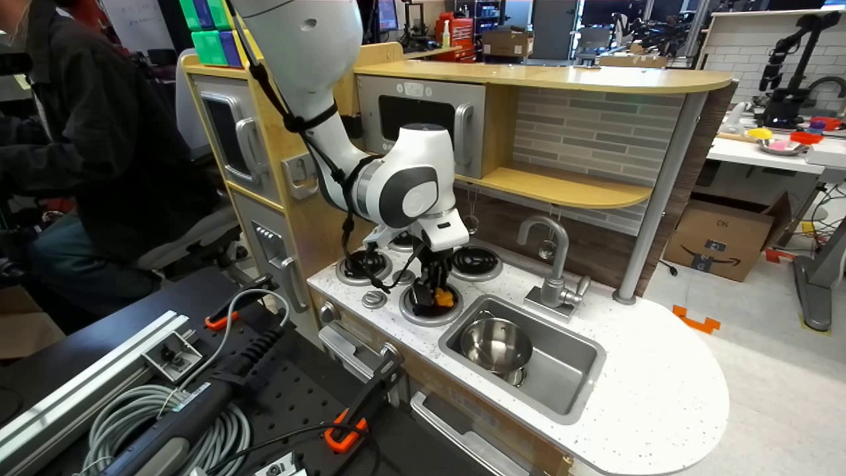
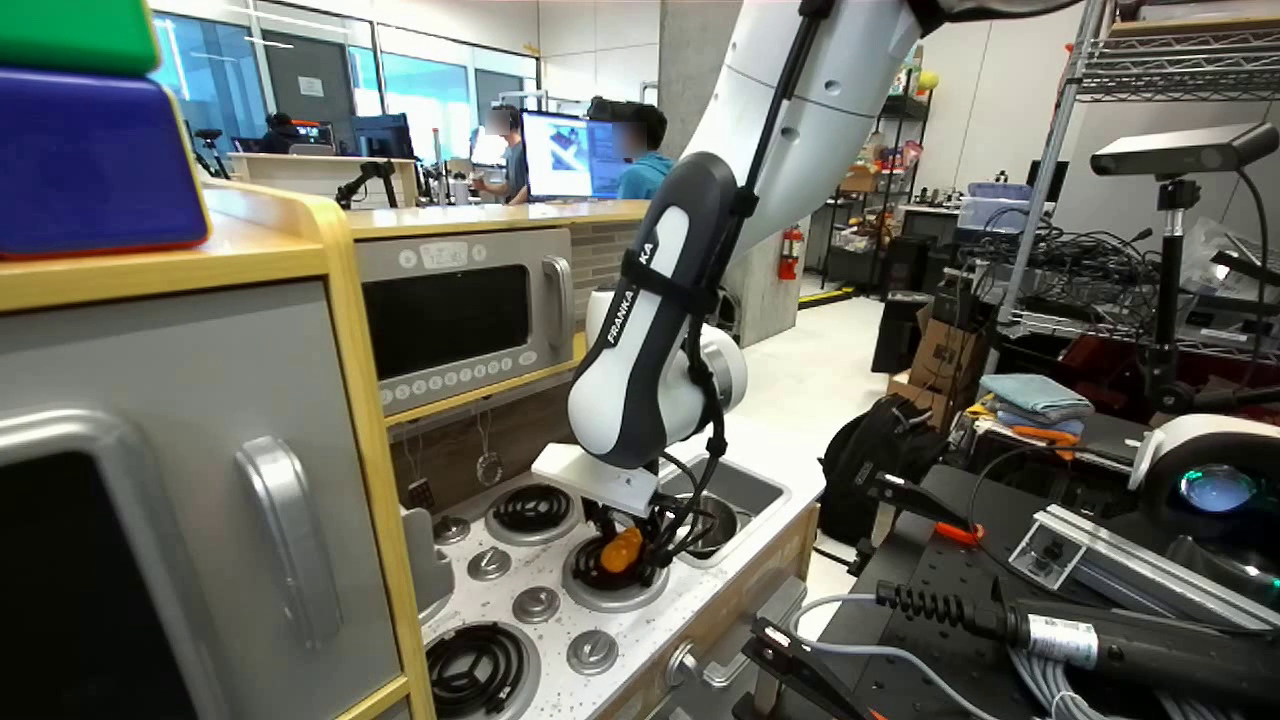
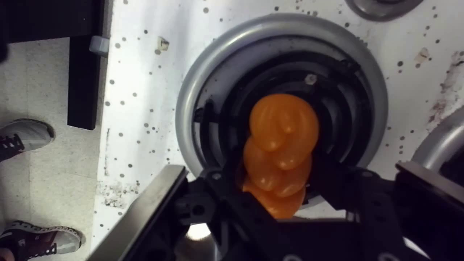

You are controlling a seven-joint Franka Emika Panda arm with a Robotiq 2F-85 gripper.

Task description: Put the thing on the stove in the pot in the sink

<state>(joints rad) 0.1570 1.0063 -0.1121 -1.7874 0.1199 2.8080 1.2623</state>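
Glossy, bulbous and orange, the thing is at the black spiral burner, between the gripper's parted jaws (whether pinched, I cannot tell). The shiny, round metal pot sits in the rectangular grey sink.

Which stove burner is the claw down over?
The front burner beside the sink: it alone has the claw, and the orange object, over it.

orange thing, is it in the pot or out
Out: the wrist view shows the orange thing over a stove burner; in an exterior view the pot stands apart, in the sink.
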